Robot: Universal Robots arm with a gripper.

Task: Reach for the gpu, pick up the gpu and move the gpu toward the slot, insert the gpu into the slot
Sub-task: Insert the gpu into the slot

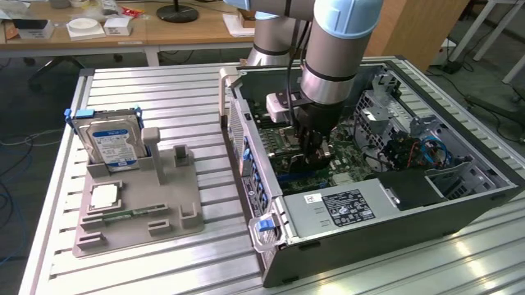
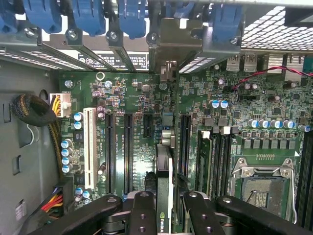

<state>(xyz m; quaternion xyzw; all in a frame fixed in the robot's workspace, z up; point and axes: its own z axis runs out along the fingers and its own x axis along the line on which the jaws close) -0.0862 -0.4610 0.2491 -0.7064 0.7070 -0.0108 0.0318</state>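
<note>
Inside the open computer case [image 1: 484, 178], the gripper [image 2: 170, 203] is clamped on the gpu [image 2: 164, 196], held edge-on just above the motherboard [image 2: 132, 98], its long axis running parallel with the slot [image 2: 167, 128] lying directly beneath its lower edge.

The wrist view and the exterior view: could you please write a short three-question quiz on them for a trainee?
1. True or false: the gripper holds the gpu.
2. Where does the hard drive stand? A: in the case. B: on the grey fixture. C: on the wooden desk.
3. What green part lies beneath the gpu?

Key: 1 true; 2 B; 3 the motherboard.
</note>
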